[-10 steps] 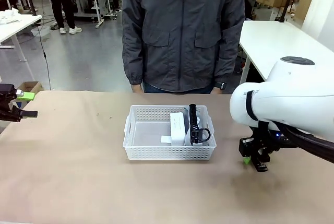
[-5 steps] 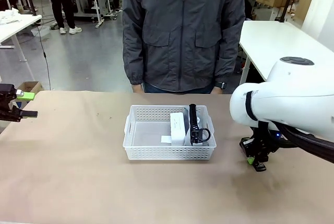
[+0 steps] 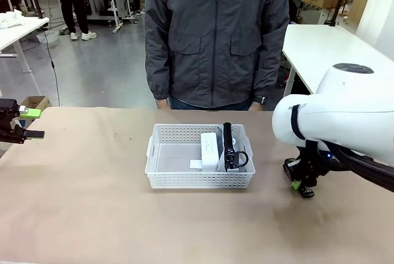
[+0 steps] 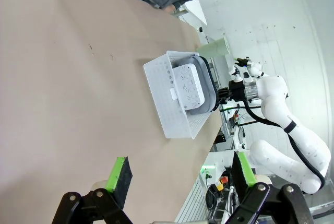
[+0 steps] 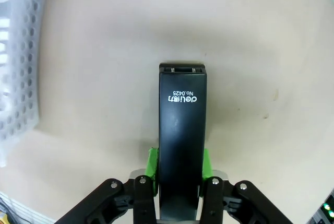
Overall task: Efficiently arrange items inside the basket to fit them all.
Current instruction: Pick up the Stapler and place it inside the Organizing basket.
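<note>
The right gripper (image 3: 301, 187) is now turned a little and slightly higher than a second ago, its jaws clamped on the stapler (image 5: 181, 130) just beside the basket (image 3: 198, 181) (the carry probably starts). The left gripper (image 4: 181, 172) waits wide open.

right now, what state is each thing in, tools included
basket: upright on the table, holding two items
white device: in the basket, standing on edge beside the pouch
pouch: in the basket, at its right end
stapler: closed, gripped by the right tool, outside the basket
cup: outside the basket
right tool: shut on the stapler
left tool: open, empty
</note>
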